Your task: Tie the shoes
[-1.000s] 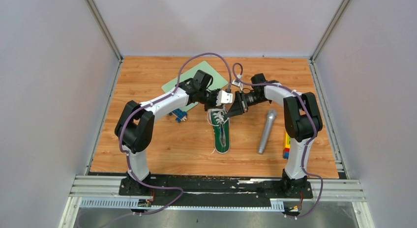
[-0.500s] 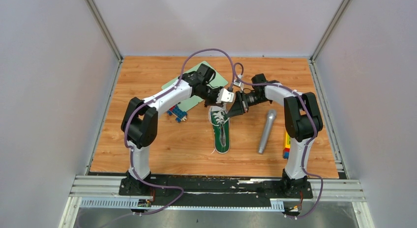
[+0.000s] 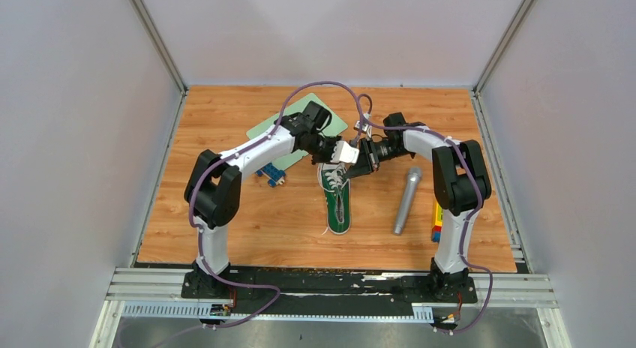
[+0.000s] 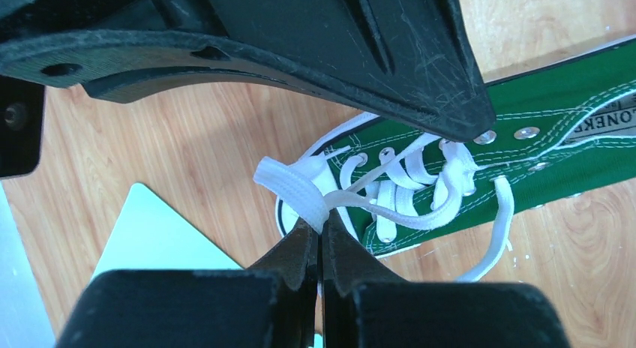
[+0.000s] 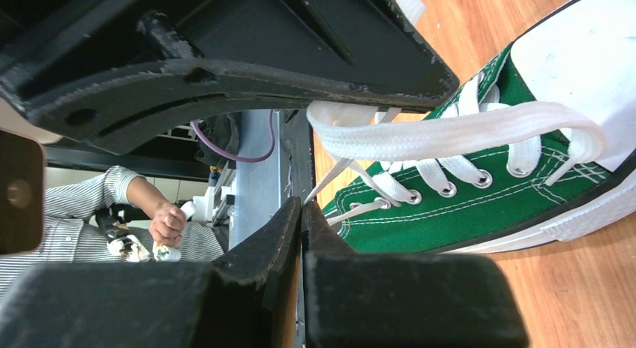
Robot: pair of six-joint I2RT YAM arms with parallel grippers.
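Note:
A green canvas shoe (image 3: 337, 202) with a white sole lies lengthwise at mid-table, its white laces (image 3: 334, 179) bunched at the far end. Both grippers meet just above that end. In the left wrist view my left gripper (image 4: 319, 226) is shut on a folded loop of white lace (image 4: 289, 187), lifted off the shoe (image 4: 555, 149). My right gripper (image 5: 302, 203) is shut, with a thin lace strand (image 5: 330, 179) running from the eyelets into its tips. A wide lace loop (image 5: 450, 134) stretches above the shoe (image 5: 450, 220). From above, the left gripper (image 3: 348, 154) and right gripper (image 3: 355, 168) almost touch.
A grey microphone (image 3: 406, 200) lies right of the shoe. A pale green mat (image 3: 264, 129) sits at the back under the left arm, with blue toy blocks (image 3: 271, 173) beside it. Coloured blocks (image 3: 436, 220) rest by the right arm. A person (image 5: 112, 220) shows beyond the table.
The left arm's forearm has swung toward the back and right, with its gripper staying over the shoe's laces. The right gripper has barely moved.

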